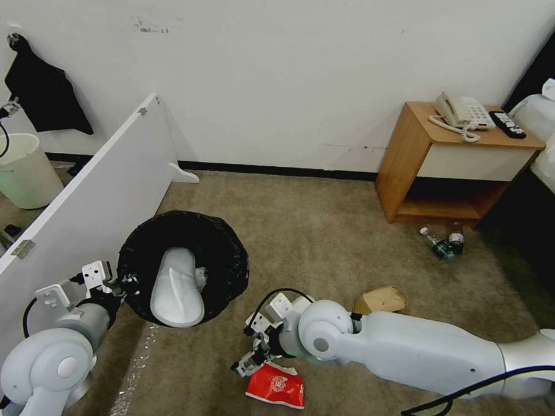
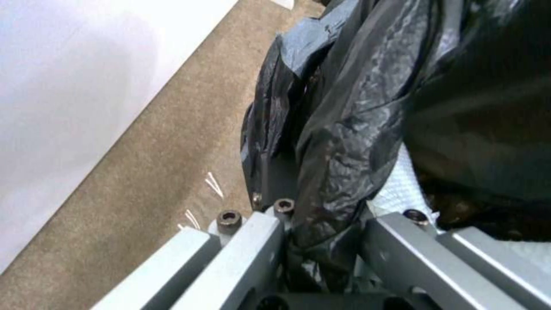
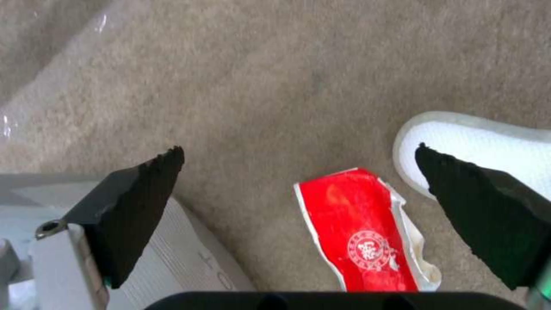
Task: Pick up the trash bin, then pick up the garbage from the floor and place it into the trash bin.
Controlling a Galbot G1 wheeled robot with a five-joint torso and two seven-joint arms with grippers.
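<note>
**A:** Right, nearest to us on the carpet is the red packet (image 1: 275, 386), lying flat, with the right gripper (image 1: 246, 363) hanging just beside its left corner. From the right wrist view the jaws stand wide apart with nothing between them, and the packet sits in the gap.

**B:** How will that one handle?

**A:** Light and floppy, I'd judge, a torn foil-like wrapper with a ragged white edge. It looks slick and lies flat on the carpet, so a pinch across a raised edge seems the best hold. Squeezing won't hurt it.

**B:** And that white shape past the packet in the right wrist view?

**A:** A white slipper (image 3: 488, 148) on the floor, close by the packet. Soft and flat; take it across the sole.

**B:** Left side?

**A:** The left gripper (image 1: 118, 283) is clamped on the rim of the trash bin (image 1: 224, 245), jaws closed over the crinkly black bag, holding it up at the near left. One slipper (image 1: 176, 287) already lies inside. The bag is thin and slippery, so I'd watch for the liner sliding in the grip.

**B:** Farther out?

**A:** A brown cardboard piece (image 1: 380, 299) just behind the right arm: stiff, light, easy to nip by an edge. Beyond it, two plastic bottles (image 1: 443, 243) lie on the floor at the foot of the wooden nightstand (image 1: 406, 158). Round and smooth, they may roll; grip across the body.
</note>
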